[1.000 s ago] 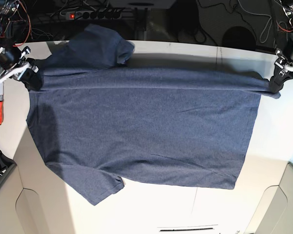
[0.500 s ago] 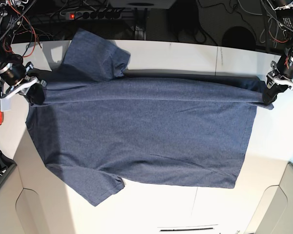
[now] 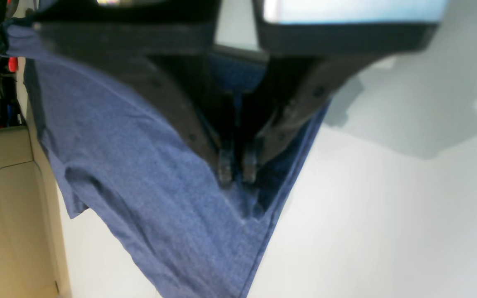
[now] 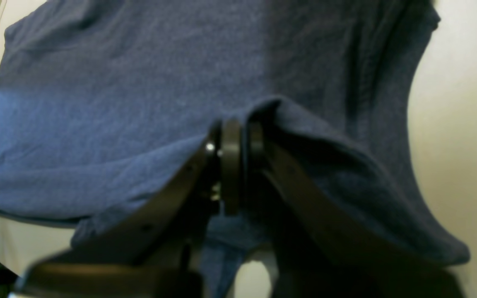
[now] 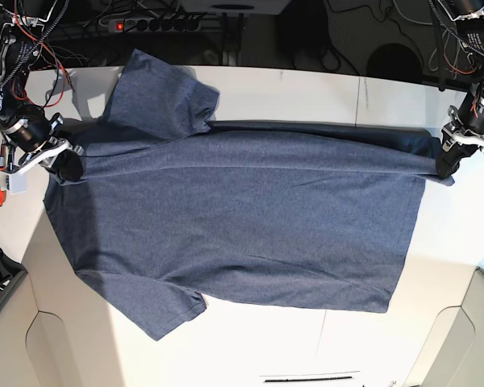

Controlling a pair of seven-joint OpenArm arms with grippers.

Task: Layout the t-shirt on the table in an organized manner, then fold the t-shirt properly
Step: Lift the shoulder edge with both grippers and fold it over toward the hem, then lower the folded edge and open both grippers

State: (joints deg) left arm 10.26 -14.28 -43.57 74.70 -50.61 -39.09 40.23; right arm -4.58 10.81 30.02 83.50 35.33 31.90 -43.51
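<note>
T-shirt [image 5: 234, 218] fabric, dark heathered navy, lies spread across the white table [image 5: 306, 89] with its plain side up, collar end toward the base view's left and hem toward its right. Most of the body rests flat, while the far long edge is drawn into a taut raised ridge running between the two arms. One short sleeve [image 5: 157, 93] is folded over near the table's far edge, and the other sleeve [image 5: 157, 310] lies flat and points toward the near side. At the hem corner, the left claw [image 5: 448, 161] is clamped tight on the cloth; its wrist view shows the two dark fingertips [image 3: 225, 167] pressed together with blue fabric bunched between and below them. At the shoulder end, the right claw [image 5: 64, 165] is likewise pinched shut on the t-shirt, and in its own view a fold of cloth wraps over the closed fingertips [image 4: 230, 161]. Behind the table sit a power strip [image 5: 149, 24] and tangled cables [image 5: 371, 24].
</note>
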